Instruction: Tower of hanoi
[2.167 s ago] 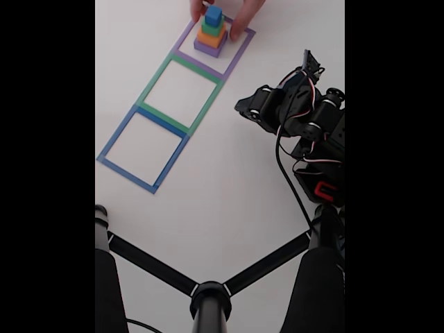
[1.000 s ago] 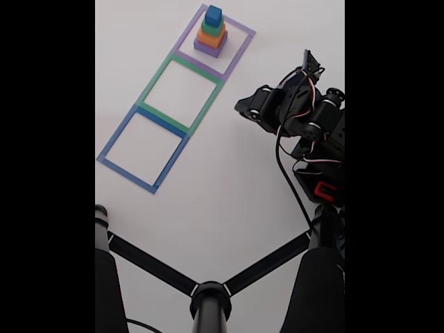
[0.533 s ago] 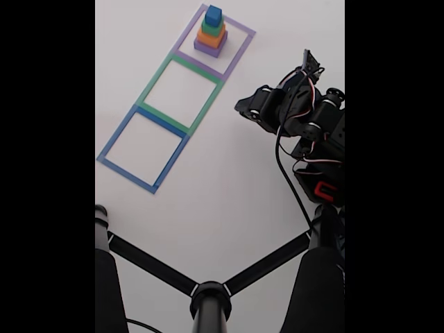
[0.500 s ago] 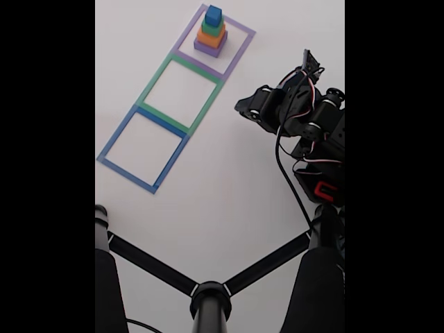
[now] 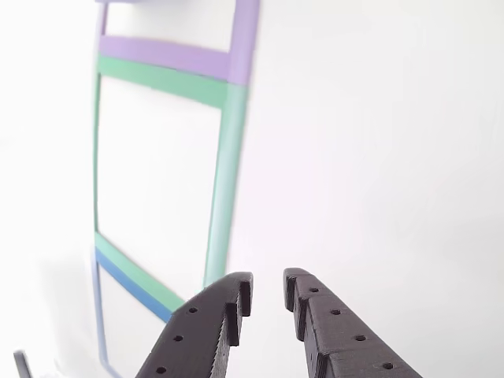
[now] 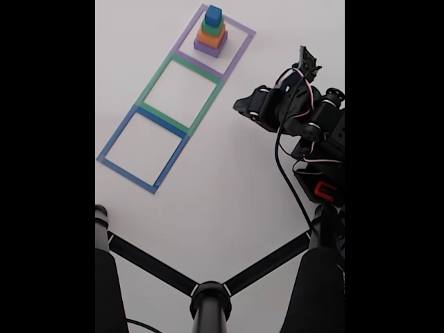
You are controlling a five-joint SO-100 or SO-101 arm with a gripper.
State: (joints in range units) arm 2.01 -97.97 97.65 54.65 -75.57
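Your gripper [image 5: 266,293]: jaws narrowly parted, empty, over bare table [image 6: 229,180]; your tower of hanoi [image 6: 211,32]: stacked in far purple tape square [image 6: 241,43], well apart.

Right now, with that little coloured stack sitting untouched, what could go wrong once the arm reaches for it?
The small blue cube tops a narrow four-block tower; a slightly off approach could topple everything. The black two-finger gripper shows only a narrow gap, so it may need to open wider first or it could shove the cube.
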